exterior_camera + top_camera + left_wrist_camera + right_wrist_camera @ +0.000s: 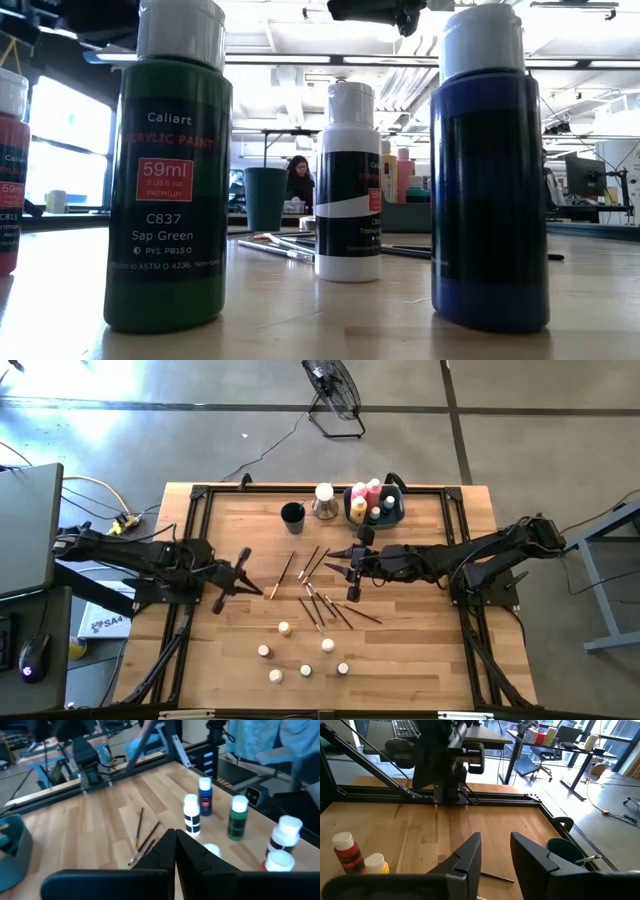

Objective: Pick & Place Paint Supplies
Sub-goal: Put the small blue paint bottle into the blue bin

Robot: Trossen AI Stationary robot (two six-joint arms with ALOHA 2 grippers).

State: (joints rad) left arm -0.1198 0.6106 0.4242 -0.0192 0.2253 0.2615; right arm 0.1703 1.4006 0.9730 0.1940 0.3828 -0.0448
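While my left gripper [243,572] is sitting fully closed on nothing, thin dark-handled brushes [322,600] lying mid-table apart; my right gripper [355,572] hovering part-open, empty, well above them.

This is a big work lab: a wooden table [400,660] on a grey floor, a fan [335,395], desks with office chairs [532,762] (someone sits far back).
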